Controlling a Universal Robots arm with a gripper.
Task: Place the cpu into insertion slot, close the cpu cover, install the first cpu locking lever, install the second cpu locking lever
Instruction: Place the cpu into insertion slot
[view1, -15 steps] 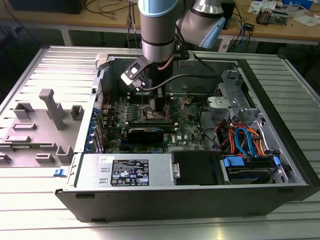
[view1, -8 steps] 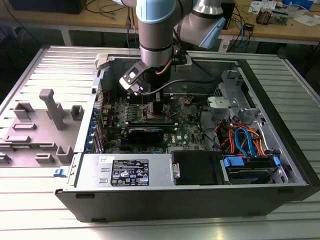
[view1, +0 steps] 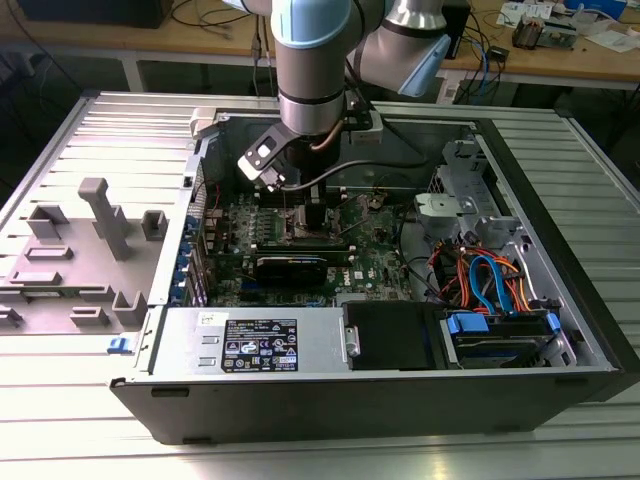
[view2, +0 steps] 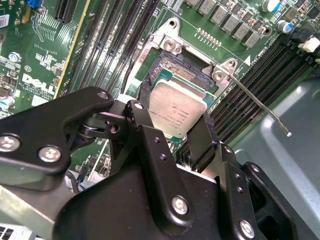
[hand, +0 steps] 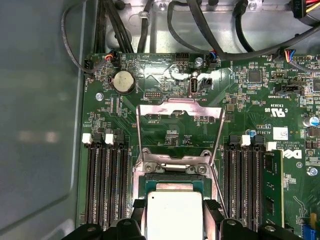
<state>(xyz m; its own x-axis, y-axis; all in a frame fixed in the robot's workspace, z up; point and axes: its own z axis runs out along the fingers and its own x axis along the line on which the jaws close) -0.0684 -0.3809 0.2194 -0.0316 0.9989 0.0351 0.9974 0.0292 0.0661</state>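
My gripper (view2: 175, 114) is shut on the cpu (view2: 176, 106), a silvery square chip pinched between two black fingers (view2: 204, 136). The chip hangs slightly tilted just over the insertion slot (view2: 172, 66), whose dark pin field and silver rim show beyond it. I cannot tell whether chip and socket touch. In the first wrist view the cpu (hand: 174, 216) sits between the fingertips of the gripper (hand: 175, 209), and the cpu cover (hand: 180, 103) stands open past the slot (hand: 172, 176). A thin locking lever (view2: 260, 107) sticks out, released. In the exterior view the gripper (view1: 312, 215) is low over the green motherboard (view1: 300, 252).
Long black memory slots (hand: 102, 180) flank the socket on both sides (hand: 245, 180). A black graphics card (view1: 300, 268) lies near the socket. Case walls (view1: 330, 400), a power supply (view1: 255, 345) and cable bundles (view1: 480, 275) ring the board. A grey fixture (view1: 85, 250) stands outside, on the exterior view's left.
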